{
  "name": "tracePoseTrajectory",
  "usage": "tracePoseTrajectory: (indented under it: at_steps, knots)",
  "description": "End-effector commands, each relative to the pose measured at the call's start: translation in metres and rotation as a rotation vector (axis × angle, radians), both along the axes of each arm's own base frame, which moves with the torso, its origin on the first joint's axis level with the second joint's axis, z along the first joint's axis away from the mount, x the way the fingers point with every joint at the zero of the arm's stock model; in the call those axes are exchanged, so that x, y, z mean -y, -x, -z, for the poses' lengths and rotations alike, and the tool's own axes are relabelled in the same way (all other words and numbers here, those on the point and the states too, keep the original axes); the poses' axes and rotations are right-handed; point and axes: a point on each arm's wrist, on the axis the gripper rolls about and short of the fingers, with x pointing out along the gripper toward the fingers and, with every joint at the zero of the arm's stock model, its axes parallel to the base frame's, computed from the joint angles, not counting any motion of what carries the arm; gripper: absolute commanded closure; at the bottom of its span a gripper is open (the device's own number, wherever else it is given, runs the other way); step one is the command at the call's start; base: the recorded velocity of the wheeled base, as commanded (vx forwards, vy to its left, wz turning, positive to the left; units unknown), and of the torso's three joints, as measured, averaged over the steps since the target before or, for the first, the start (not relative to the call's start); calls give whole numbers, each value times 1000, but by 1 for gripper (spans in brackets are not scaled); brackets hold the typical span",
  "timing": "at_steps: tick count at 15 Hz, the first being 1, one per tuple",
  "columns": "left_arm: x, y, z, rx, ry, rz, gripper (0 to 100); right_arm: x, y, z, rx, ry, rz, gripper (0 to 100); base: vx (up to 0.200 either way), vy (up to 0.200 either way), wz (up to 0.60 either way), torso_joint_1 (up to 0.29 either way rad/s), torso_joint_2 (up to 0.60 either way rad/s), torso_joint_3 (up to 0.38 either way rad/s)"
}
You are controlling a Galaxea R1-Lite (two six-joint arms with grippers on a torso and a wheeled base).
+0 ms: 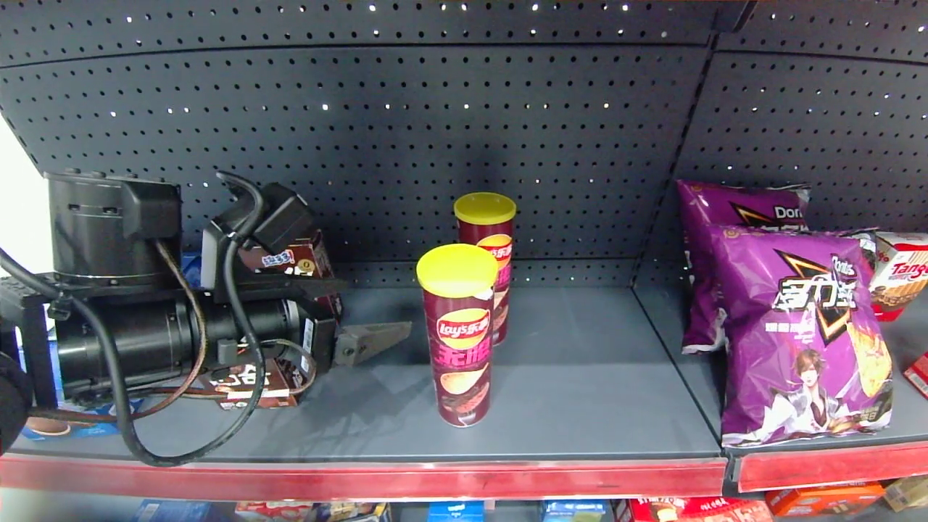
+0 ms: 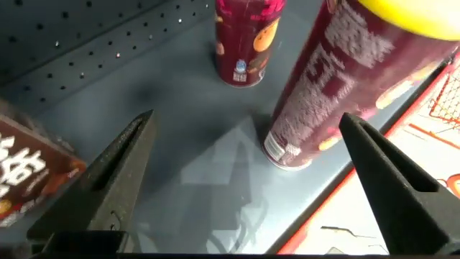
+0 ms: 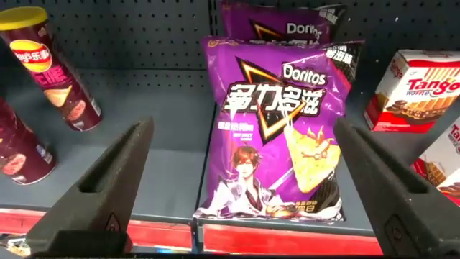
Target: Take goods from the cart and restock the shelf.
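Front can: a tall maroon chip can (image 1: 459, 341) with a yellow lid stands on the grey shelf (image 1: 580, 391), about midway along it and nearer the front edge than the back wall.
Back can: a second can of the same kind (image 1: 487, 254) stands just behind the first, toward the back wall. The two do not touch.
Left pincer: the left pincer (image 2: 248, 122) hangs low over the shelf, its fingers spread wide and holding nothing. The front can is just beyond one fingertip.
Right pincer: the right pincer (image 3: 244, 126) is also spread apart and empty, and faces the purple chip bags (image 1: 797, 333) at the right end of the shelf.
Left end: brown boxes (image 1: 290, 257) sit behind the left arm.
Which way it points: the front can stands upright with its long axis vertical, lid up, and its label turned to the front edge.
Risk: we judge the front can top-heavy on its narrow base. A sideways swing of the near finger could tip it.
Result: it might then knock over the back can, or roll off the front edge.
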Motion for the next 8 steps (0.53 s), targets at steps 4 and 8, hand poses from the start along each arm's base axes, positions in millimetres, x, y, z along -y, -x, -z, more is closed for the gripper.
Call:
tracePoseTrajectory:
  at_steps: [4, 8]
  knots:
    - [5, -12, 10, -30, -18, 5, 0, -1, -2, -3, 4, -2, 1, 0, 0, 0, 0, 0, 0, 0]
    - [6, -13, 15, -44, -32, 10, 0, 0, 0, -4, 11, -5, 1, 0, 0, 0, 0, 0, 0, 0]
